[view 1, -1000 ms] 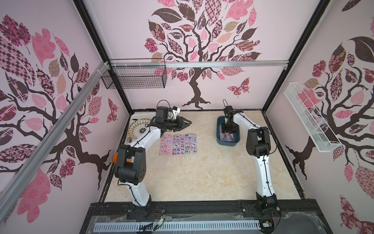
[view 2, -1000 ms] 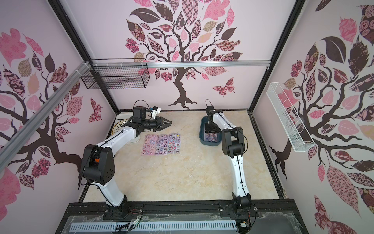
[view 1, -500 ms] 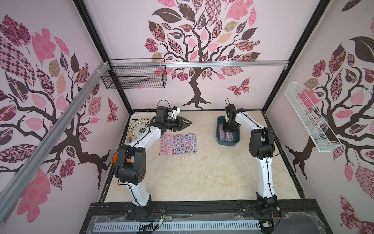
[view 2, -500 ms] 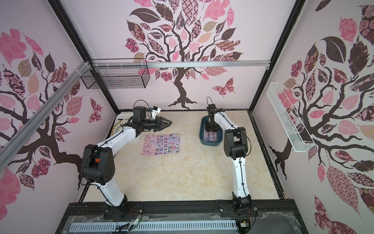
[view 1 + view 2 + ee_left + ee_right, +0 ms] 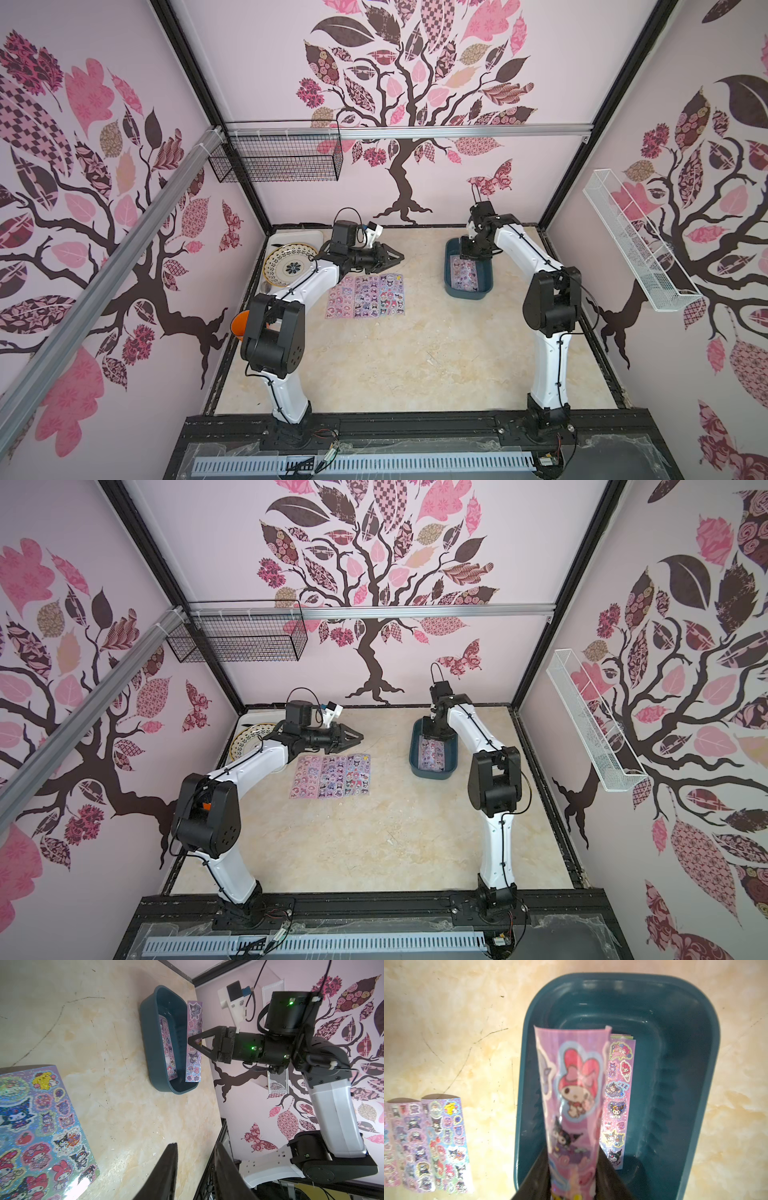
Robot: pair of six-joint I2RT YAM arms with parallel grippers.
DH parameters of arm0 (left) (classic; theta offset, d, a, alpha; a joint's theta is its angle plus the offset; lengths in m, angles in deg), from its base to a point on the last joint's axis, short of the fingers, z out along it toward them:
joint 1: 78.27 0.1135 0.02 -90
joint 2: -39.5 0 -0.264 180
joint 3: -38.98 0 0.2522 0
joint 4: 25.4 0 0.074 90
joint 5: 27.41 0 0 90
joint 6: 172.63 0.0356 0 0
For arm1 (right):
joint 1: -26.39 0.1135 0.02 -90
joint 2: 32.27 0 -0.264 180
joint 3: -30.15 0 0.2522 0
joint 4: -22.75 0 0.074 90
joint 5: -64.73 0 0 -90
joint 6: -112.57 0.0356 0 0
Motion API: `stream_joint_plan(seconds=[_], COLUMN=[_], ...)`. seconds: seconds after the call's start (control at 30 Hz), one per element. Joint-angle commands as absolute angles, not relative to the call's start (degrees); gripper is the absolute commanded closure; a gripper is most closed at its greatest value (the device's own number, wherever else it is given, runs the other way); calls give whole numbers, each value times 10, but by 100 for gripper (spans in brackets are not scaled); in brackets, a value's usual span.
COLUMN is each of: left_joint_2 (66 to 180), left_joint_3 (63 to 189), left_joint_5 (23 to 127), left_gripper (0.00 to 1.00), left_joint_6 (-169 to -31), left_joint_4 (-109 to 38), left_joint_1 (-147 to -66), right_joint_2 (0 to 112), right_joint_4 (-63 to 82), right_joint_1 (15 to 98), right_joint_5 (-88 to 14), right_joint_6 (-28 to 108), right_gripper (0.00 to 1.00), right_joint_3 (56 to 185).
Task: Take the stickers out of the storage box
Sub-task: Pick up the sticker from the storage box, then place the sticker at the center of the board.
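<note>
While left fingers [image 5: 166, 1172] gape empty, right fingers [image 5: 533, 1180] clamp one sticker sheet [image 5: 577, 1088]; a boxed sheet [image 5: 618, 1105] reads "zzz".

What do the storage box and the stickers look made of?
Storage box: looks like moulded plastic, dark teal, semi-gloss. It shows soft highlights on the rounded rim and ribs moulded into the walls.
Stickers: likely thin coated paper or film with a glitter holographic finish. They sparkle, and the raised sheet curls.

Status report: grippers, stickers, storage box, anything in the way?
Left gripper open, empty. Right gripper shut on sticker sheet over storage box. Another sheet inside; three sheets on table. Nothing seen blocking.
</note>
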State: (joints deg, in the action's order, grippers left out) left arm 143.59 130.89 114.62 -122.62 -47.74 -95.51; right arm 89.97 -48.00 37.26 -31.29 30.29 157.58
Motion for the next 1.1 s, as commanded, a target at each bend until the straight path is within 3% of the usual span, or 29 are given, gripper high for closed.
stream_joint_plan(seconds=[0.0, 0.53, 1.07], left_joint_2=[1448, 1478, 1487], left_joint_3=[1329, 1312, 1317], left_joint_5=[1167, 1247, 1245], left_gripper=[65, 64, 64], left_joint_6=[-1208, -1311, -1303], left_joint_4=[-481, -348, -360], left_joint_1=[-977, -1019, -1023], right_joint_2=[850, 773, 742], right_joint_4=[-481, -328, -242], right_joint_1=[369, 369, 380], right_joint_5=[-361, -642, -718], right_joint_6=[316, 442, 511], right_gripper=[66, 64, 64], right_joint_3=[1572, 1434, 1384])
